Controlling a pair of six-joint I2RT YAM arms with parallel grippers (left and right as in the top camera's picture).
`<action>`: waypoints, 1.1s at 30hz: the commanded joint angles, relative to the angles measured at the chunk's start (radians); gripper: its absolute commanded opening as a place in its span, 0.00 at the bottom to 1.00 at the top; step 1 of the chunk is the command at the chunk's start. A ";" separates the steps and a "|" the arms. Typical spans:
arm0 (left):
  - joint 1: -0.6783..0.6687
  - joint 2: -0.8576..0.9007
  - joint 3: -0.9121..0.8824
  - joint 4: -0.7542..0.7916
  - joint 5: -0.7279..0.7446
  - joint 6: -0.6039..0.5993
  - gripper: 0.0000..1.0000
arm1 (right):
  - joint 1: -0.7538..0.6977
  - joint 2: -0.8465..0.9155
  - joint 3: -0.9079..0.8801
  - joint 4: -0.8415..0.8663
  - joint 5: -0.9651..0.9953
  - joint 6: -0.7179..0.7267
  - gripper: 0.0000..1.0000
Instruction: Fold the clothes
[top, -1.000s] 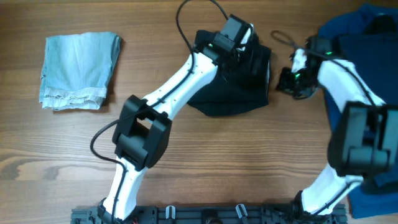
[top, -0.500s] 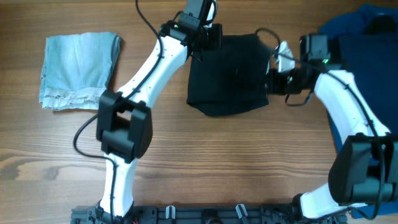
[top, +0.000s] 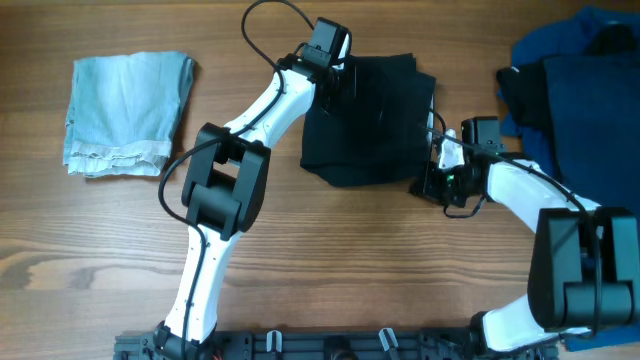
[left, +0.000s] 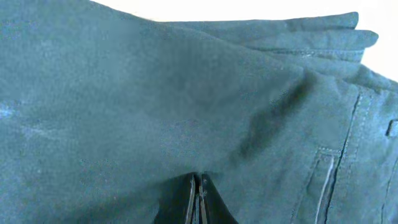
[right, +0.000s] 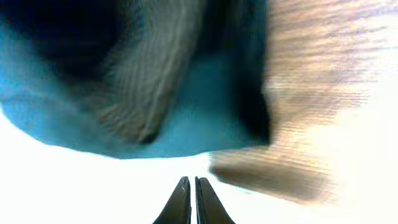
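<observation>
The black shorts (top: 370, 125) lie folded in the middle of the table. In the left wrist view their cloth (left: 155, 93) fills the frame, showing seams and a pocket. My left gripper (top: 340, 85) is at their upper left part. It (left: 199, 179) is shut, tips against the fabric, and I see no cloth between the fingers. My right gripper (top: 433, 182) is beside the lower right corner of the shorts, low over the table. It (right: 189, 180) is shut with nothing between the fingers; blurred dark fabric lies ahead of it.
A folded pale-blue denim piece (top: 125, 100) lies at the far left. A heap of blue and black garments (top: 585, 90) fills the right edge, partly under my right arm. Bare wood lies in front of the shorts.
Both grippers have closed. The left one went from over the shorts to their top left corner, then down onto their upper left. The right one dropped from the right edge to the lower right corner.
</observation>
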 joint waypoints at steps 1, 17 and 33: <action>0.006 -0.124 0.031 -0.004 -0.006 0.028 0.04 | 0.002 -0.116 0.132 -0.068 -0.124 -0.051 0.04; 0.012 -0.029 0.031 0.177 -0.003 0.077 0.04 | 0.011 0.120 0.188 0.208 -0.038 -0.042 0.04; 0.070 0.027 0.066 0.249 -0.006 0.078 0.04 | 0.011 0.182 0.156 0.113 0.169 -0.092 0.04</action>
